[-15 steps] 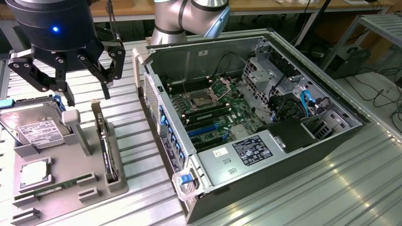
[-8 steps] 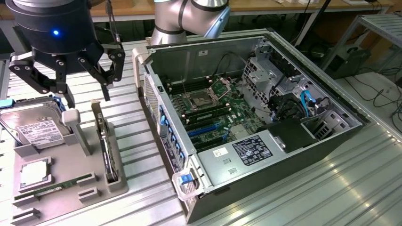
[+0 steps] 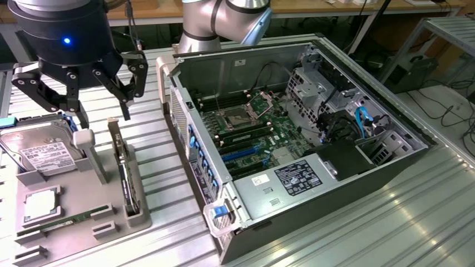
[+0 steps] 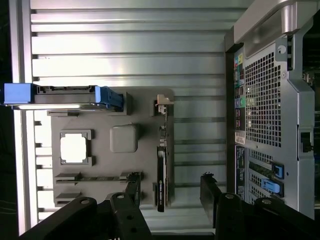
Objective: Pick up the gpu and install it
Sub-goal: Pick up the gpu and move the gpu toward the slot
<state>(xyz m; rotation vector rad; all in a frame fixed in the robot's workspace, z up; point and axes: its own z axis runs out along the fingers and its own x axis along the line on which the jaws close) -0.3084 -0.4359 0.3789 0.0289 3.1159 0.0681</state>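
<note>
One gripper [image 3: 100, 108], jaws spread and empty. I see it above the gpu [image 3: 123, 172], which stands on edge in the holder [image 3: 82, 194], with its long axis square to the closing line.

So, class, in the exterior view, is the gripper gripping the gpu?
No, the gripper hangs open above the gpu, which stands on edge in its slot of the grey tray, untouched.

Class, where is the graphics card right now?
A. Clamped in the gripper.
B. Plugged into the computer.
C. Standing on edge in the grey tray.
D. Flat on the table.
C: the graphics card stands on edge in a slot of the grey tray, with the open gripper above it, empty.
</note>
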